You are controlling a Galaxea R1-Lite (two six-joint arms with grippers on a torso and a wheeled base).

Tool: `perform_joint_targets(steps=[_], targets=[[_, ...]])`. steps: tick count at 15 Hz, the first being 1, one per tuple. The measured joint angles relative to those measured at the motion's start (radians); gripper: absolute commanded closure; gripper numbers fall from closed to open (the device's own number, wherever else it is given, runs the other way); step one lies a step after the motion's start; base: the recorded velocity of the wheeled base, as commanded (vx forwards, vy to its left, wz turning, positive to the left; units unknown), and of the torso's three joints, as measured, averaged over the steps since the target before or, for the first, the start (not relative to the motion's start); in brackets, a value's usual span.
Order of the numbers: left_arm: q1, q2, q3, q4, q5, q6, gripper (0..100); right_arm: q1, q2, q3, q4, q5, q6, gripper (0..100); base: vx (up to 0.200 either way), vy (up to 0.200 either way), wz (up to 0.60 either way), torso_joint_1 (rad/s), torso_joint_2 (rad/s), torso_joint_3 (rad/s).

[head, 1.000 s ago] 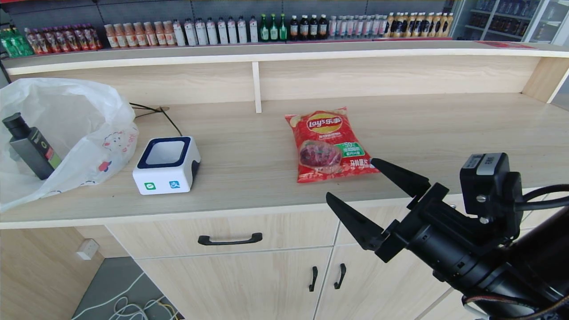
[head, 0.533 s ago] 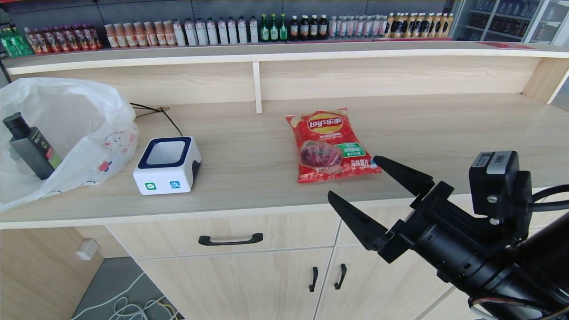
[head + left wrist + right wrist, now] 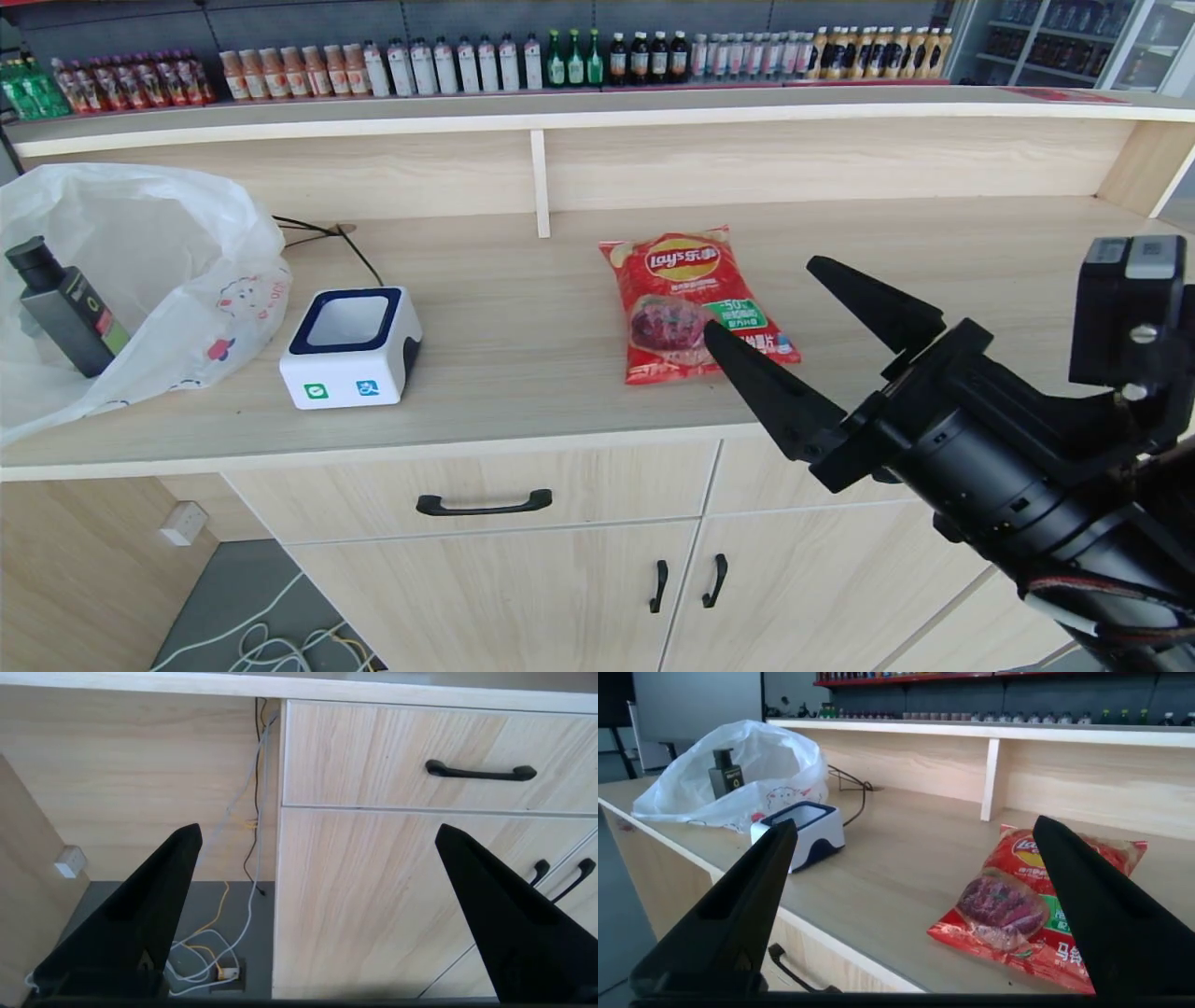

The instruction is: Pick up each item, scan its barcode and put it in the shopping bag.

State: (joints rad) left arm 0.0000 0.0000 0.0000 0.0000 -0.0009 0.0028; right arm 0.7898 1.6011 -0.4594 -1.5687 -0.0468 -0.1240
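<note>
A red bag of chips (image 3: 686,280) lies flat on the wooden counter (image 3: 523,373), right of centre; it also shows in the right wrist view (image 3: 1022,910). My right gripper (image 3: 761,295) hangs open above the counter's front edge, just at the bag's near right corner, nothing between its fingers (image 3: 915,826). A white scanner (image 3: 350,345) with a dark blue rim sits left of centre (image 3: 805,833). At the far left stands the white shopping bag (image 3: 159,243), with a dark bottle (image 3: 63,308) inside it. My left gripper (image 3: 318,831) is open, low before the cabinet fronts.
A raised back ledge with a thin divider (image 3: 539,182) bounds the counter behind. A black cable (image 3: 327,238) runs behind the scanner. Below the counter are a drawer handle (image 3: 481,770) and door handles (image 3: 686,583); cables lie on the floor (image 3: 220,952).
My right gripper has risen higher above the counter, and its fingers now overlap the chips bag's near corner. Nothing on the counter has moved.
</note>
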Motion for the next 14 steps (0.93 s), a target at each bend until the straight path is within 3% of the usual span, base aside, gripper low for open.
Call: perform_joint_targets(steps=[4, 8, 11, 14], targets=[[0.0, 0.0, 0.0, 0.0, 0.0, 0.0, 0, -0.001, -0.009, -0.18, 0.176, 0.022, 0.026, 0, 0.0, 0.0, 0.0, 0.0, 0.0, 0.0], [0.0, 0.0, 0.0, 0.0, 0.0, 0.0, 0, -0.005, -0.016, -0.47, 0.487, 0.046, 0.034, 0, 0.0, 0.0, 0.0, 0.0, 0.0, 0.0], [0.0, 0.0, 0.0, 0.0, 0.0, 0.0, 0, 0.0, 0.002, -0.641, 0.81, 0.045, 0.034, 0, 0.0, 0.0, 0.0, 0.0, 0.0, 0.0], [0.0, 0.0, 0.0, 0.0, 0.0, 0.0, 0, 0.004, 0.072, -0.729, 0.907, 0.051, 0.014, 0, 0.0, 0.0, 0.0, 0.0, 0.0, 0.0]])
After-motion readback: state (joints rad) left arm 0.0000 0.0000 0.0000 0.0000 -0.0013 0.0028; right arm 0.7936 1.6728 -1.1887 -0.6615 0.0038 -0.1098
